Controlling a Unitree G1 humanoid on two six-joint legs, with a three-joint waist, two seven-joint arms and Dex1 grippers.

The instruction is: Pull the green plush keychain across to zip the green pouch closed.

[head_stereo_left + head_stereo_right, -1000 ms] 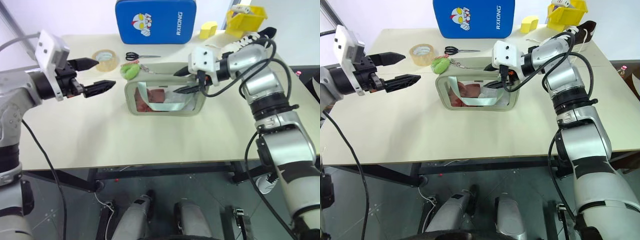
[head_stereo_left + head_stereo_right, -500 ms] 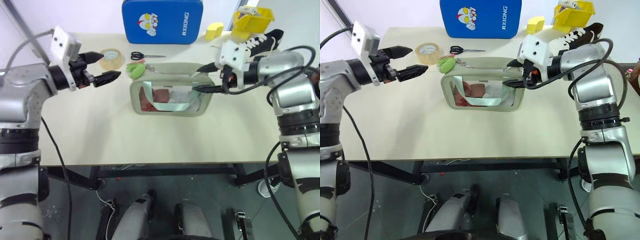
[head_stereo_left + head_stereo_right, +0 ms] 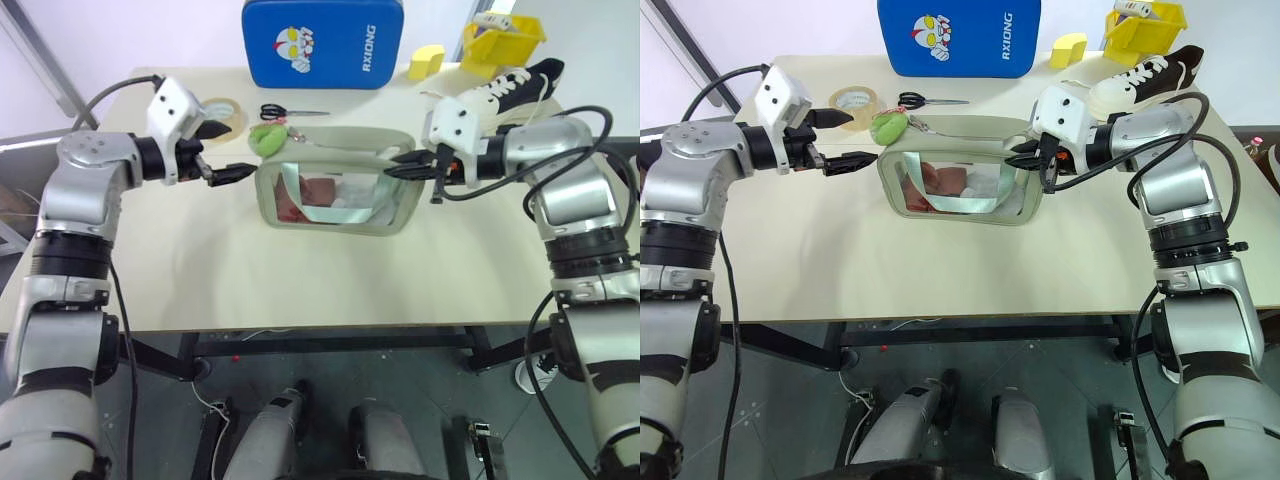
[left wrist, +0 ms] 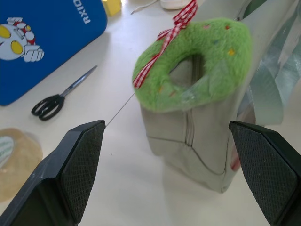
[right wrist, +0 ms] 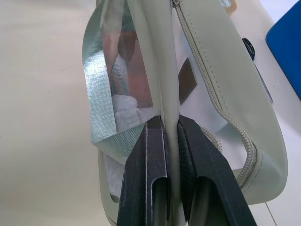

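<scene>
Cream tabletop [image 3: 300, 280] carried the grey-green pouch [image 3: 335, 200], standing at centre with its zip open. At its right end the right gripper [image 3: 1025, 160] was pinched shut on the pouch's edge, bracing it. At the far left corner sat the green plush keychain [image 3: 265, 139]; the left gripper [image 3: 232, 155], jaws spread wide and empty, hung just beside it. Judged step: approach; next, closing on the plush and drawing rightward.

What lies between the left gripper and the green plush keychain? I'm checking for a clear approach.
Only bare tabletop: in the left wrist view, the left gripper faces the green plush keychain with nothing between; the scissors lie off to one side.
</scene>
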